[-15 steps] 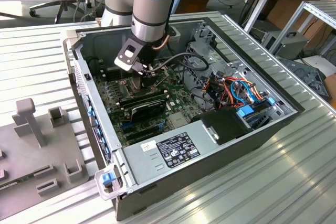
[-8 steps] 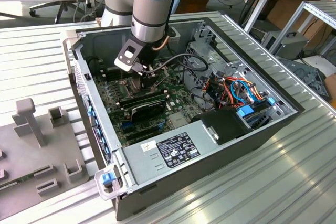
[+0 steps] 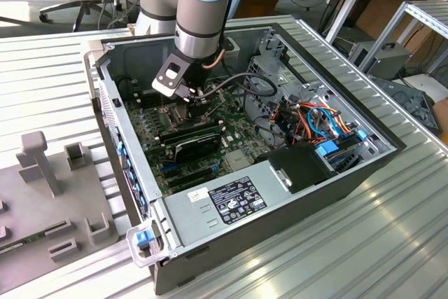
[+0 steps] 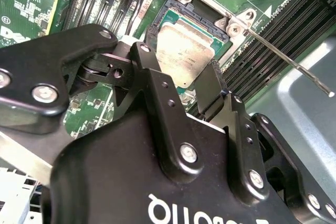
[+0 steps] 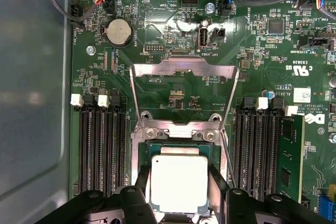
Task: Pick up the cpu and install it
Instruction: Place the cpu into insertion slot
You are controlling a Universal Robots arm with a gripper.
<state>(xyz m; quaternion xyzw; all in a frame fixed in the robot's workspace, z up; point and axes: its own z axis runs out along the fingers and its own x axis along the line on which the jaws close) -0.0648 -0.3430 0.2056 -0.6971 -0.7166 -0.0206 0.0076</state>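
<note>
The gripper (image 3: 183, 97) hung inside the open case (image 3: 210, 236), low over the motherboard (image 5: 262, 72). Its fingers (image 5: 143, 192) stood narrow, closed against two opposite edges of the cpu (image 5: 178, 182). The cpu lay flat in the socket (image 5: 176, 131), silver top up, with a green rim showing around it in both wrist views. The socket's load plate (image 5: 181, 66) stood open, and the lever (image 4: 286, 61) stuck out free beside it. Memory slots (image 5: 100, 145) ran along either side of the socket.
</note>
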